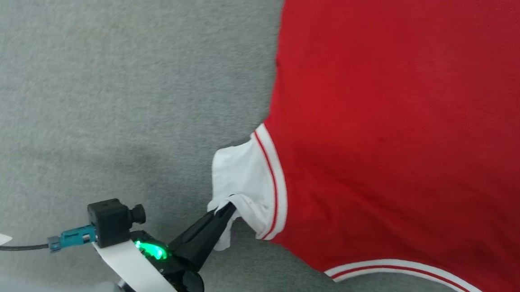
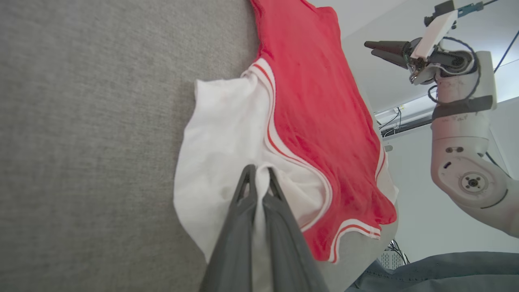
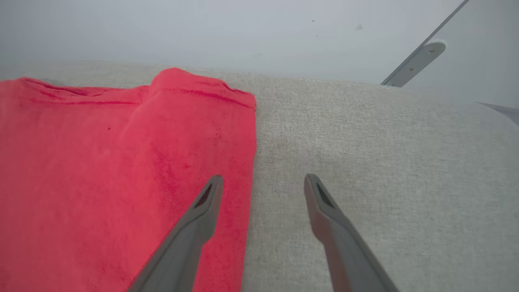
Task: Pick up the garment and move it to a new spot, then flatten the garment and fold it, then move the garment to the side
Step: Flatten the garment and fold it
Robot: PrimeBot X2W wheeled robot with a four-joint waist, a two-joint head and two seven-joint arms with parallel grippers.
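Note:
The red garment [image 1: 403, 119] lies spread on the grey cloth surface [image 1: 103, 92], taking up the right of the head view. Its white sleeve end [image 1: 244, 183] bunches toward my left gripper [image 1: 228, 209], which is shut on that white cloth. In the left wrist view the two dark fingers pinch a fold of the sleeve [image 2: 227, 134] at my left gripper's tip [image 2: 259, 172]. My right gripper [image 3: 263, 180] hangs open above the garment's straight edge [image 3: 121, 170], with nothing between its fingers. It also appears raised in the air in the left wrist view as the right gripper [image 2: 375, 48].
Bare grey surface [image 3: 385, 170] stretches beyond the garment's edge in the right wrist view, ending at a pale wall. The right arm's pale forearm [image 2: 466, 134] stands past the surface's far edge. A blue-grey cloth [image 2: 438, 271] lies at the lower right of the left wrist view.

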